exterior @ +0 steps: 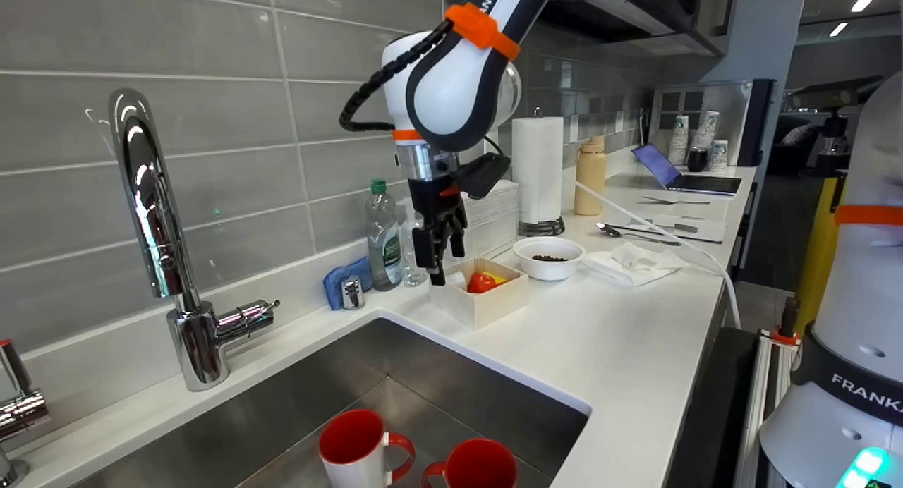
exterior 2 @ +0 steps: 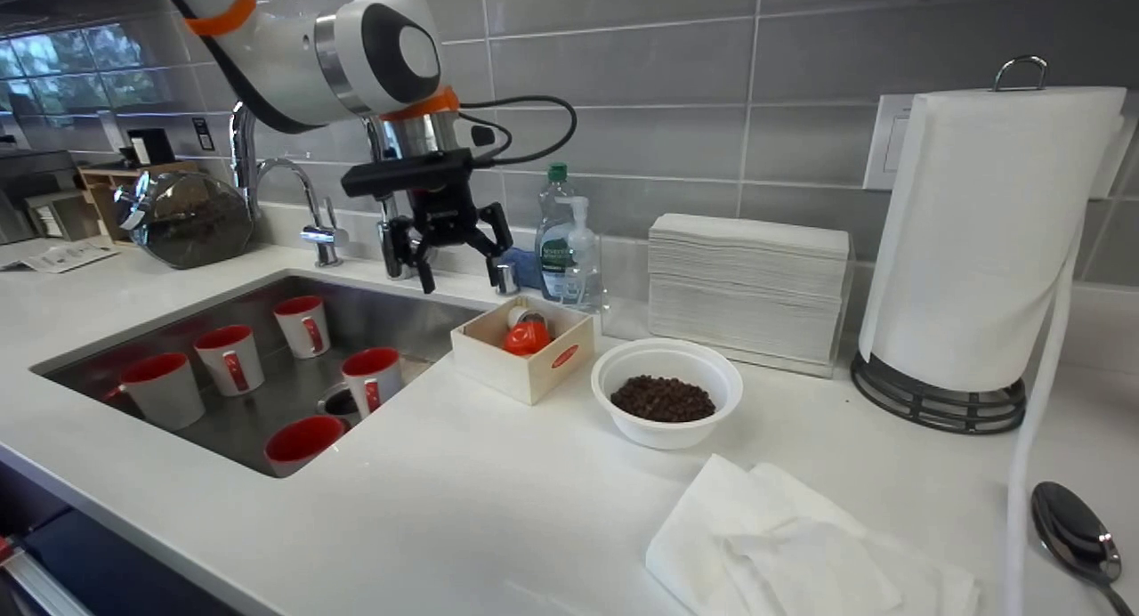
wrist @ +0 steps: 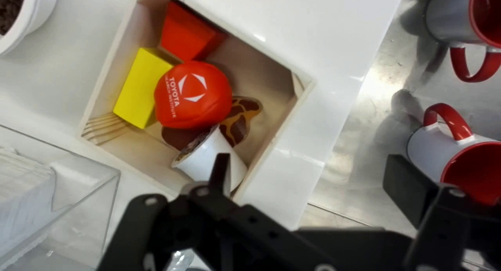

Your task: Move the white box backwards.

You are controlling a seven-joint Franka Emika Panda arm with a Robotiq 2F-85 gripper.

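The white box (exterior: pixel 487 308), small, low, open-topped and off-white, sits on the counter beside the sink's corner. It shows in both exterior views (exterior 2: pixel 489 371) and in the wrist view (wrist: pixel 270 77). Inside are a red ball (wrist: pixel 191 94), a yellow block (wrist: pixel 141 87), a red block (wrist: pixel 190 32) and a small tipped white cup (wrist: pixel 211 157). My gripper (exterior 2: pixel 461 284) is open, with nothing between its fingers, above the box's sink-side edge. In the wrist view, my gripper (wrist: pixel 311 165) has one finger over the cup's corner of the box and the other over the sink.
The sink (exterior 2: pixel 294 287) holds several red-and-white mugs (exterior 2: pixel 230 362). A white bowl of brown beads (exterior 2: pixel 667 398) stands close beside the box. Soap bottles (exterior 2: pixel 559 233), a blue cloth (exterior: pixel 349 276) and a paper towel stack (exterior 2: pixel 747 287) stand along the wall. Napkins (exterior 2: pixel 801 545) lie nearer the front.
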